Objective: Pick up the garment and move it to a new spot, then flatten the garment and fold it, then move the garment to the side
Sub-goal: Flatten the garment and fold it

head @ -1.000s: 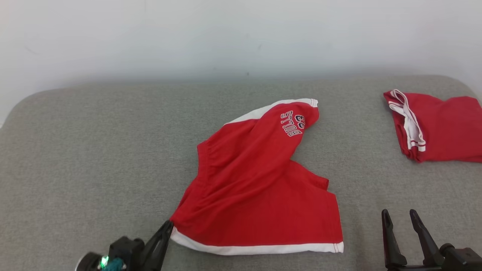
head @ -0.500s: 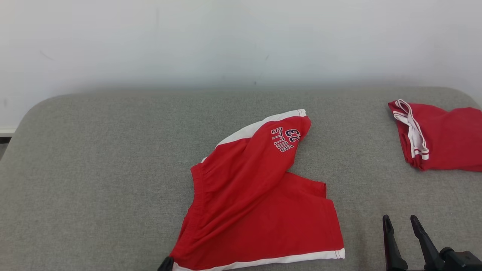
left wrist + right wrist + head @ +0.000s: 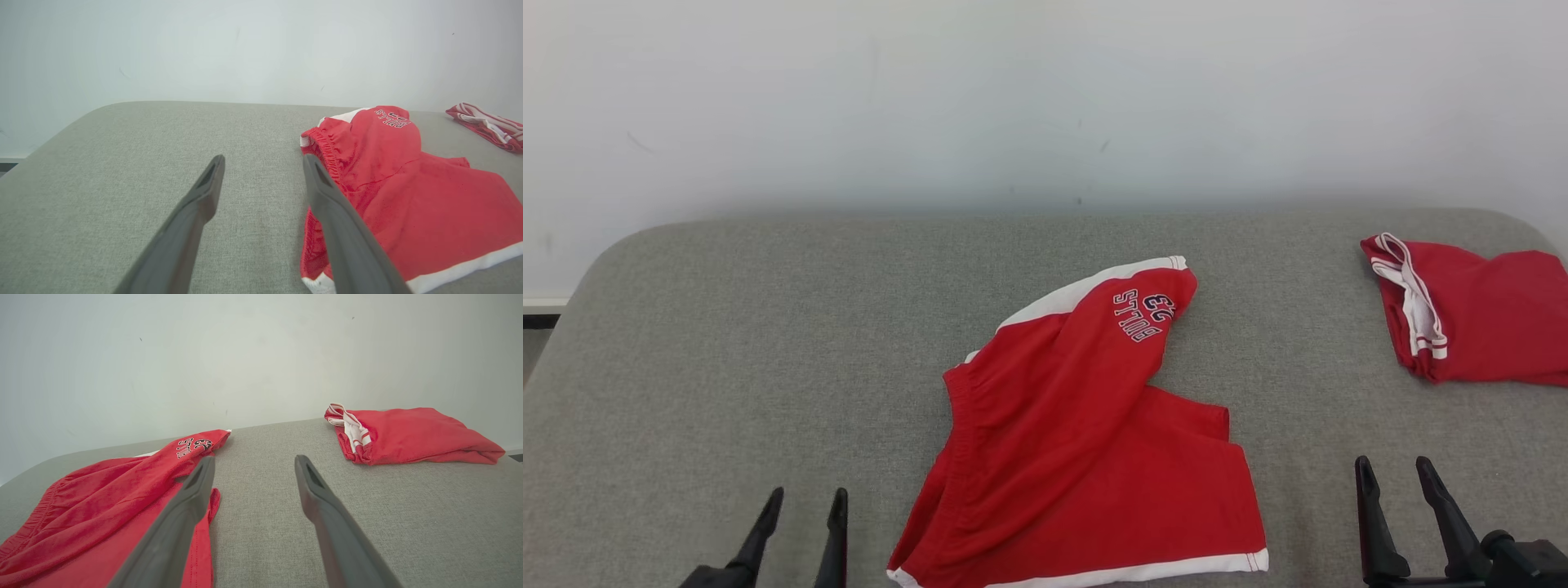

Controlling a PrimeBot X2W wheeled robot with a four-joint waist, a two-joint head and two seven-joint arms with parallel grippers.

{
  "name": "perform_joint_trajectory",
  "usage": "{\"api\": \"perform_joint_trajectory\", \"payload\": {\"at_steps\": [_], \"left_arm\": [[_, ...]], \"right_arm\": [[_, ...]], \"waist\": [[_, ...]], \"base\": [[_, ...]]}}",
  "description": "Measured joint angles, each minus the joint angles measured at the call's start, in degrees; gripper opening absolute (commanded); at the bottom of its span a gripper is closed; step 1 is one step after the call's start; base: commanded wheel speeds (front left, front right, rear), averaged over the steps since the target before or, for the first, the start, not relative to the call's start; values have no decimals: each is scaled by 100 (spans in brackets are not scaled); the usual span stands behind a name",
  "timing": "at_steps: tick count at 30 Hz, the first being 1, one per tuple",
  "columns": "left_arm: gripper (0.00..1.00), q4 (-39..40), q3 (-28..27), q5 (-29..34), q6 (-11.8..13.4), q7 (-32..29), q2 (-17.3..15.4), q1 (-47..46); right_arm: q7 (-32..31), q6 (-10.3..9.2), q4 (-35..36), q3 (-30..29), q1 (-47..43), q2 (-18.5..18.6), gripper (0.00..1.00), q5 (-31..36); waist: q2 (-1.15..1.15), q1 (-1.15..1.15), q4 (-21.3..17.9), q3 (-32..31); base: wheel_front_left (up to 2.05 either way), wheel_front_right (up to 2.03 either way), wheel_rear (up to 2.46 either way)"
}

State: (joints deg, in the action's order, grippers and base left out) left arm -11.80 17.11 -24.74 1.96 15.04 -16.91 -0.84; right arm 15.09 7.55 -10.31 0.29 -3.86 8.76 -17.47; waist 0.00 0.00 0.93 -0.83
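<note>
- Both tools stand open: the left tool [image 3: 808, 493] has just released the shorts [image 3: 1086, 457] at their hem corner, and the right tool [image 3: 1392, 463] waits nearby.
- Shorts lie rumpled mid-way across the grey pad [image 3: 727, 343]; flattening likely comes next.

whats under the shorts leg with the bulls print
That printed leg lies folded over the other half of the red shorts, its tip on the grey cushion. Whatever lies beneath the fold is covered.

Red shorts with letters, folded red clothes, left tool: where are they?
red shorts [image 3: 1086, 465]: head view, middle of the wide red leg.
folded red clothes [image 3: 1494, 318]: head view, its red top side.
left tool [image 3: 808, 492]: head view, midway between its two fingertips.
</note>
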Motion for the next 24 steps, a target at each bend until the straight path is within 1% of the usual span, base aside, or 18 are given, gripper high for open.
{"api": "perform_joint_trajectory", "payload": {"at_steps": [6,13,16,24], "left_arm": [[100,388,-677,314,-63,1,80,177],[100,688,-1293,576,-87,1,297,422],[100,757,-1486,698,-98,1,399,513],[100,801,-1790,877,-352,1,621,680]], "right_arm": [[1,0,126,-23,-10,-8,100,8],[1,0,315,-78,-136,-34,100,43],[1,0,364,-86,-220,-68,100,60],[1,0,375,-81,-299,-119,100,76]], "waist": [[0,0,5,-29],[0,0,19,-31],[0,0,19,-26],[0,0,3,-12]], "base": [[0,0,0],[0,0,0],[0,0,0],[0,0,0]]}}
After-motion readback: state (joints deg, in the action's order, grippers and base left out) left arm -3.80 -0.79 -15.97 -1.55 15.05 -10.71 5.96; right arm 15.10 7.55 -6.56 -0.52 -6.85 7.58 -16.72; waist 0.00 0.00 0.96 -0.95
